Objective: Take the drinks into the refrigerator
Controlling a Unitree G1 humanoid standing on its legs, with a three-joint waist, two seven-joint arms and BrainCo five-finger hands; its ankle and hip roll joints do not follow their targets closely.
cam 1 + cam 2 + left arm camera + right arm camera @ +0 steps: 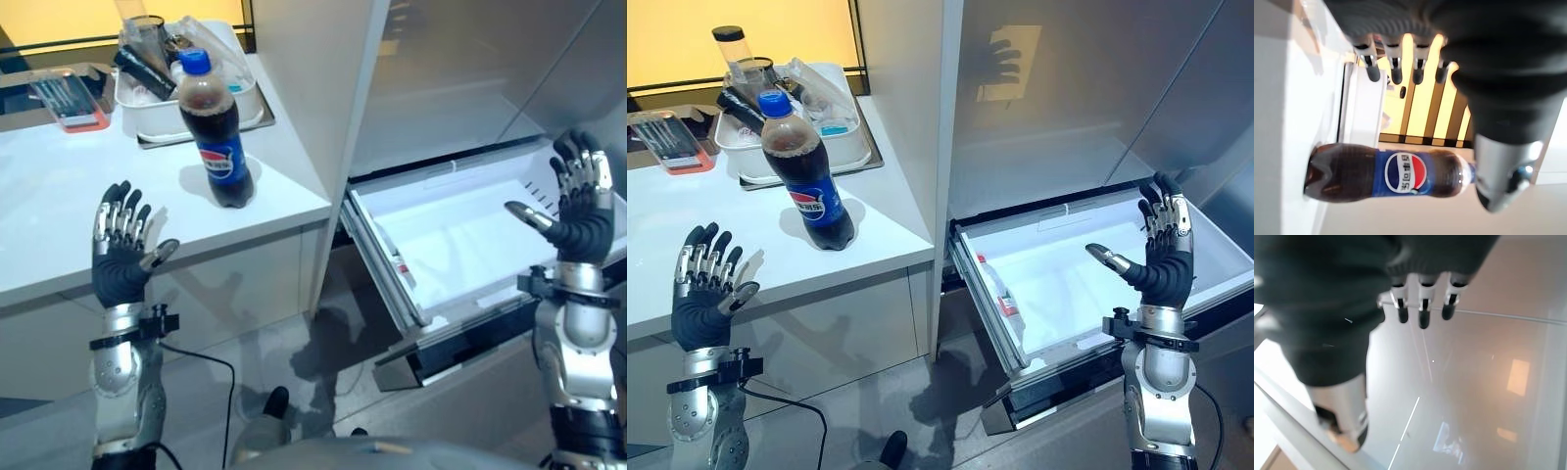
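Note:
A cola bottle (216,137) with a blue cap and blue label stands upright on the white counter (59,196), near its right end. My left hand (120,250) is raised open at the counter's front edge, left of the bottle and apart from it; the bottle (1391,171) lies past its fingers in the left wrist view. To the right, the refrigerator's white drawer (460,235) is pulled out and holds a clear bottle with a red label at its left side. My right hand (578,206) is held up open over the drawer's right side, empty.
A white tray (245,98) at the back of the counter holds a dark bottle, a clear cup and plastic wrapping. A clear box with an orange base (69,98) lies at the back left. The grey refrigerator door panel (470,69) rises behind the drawer.

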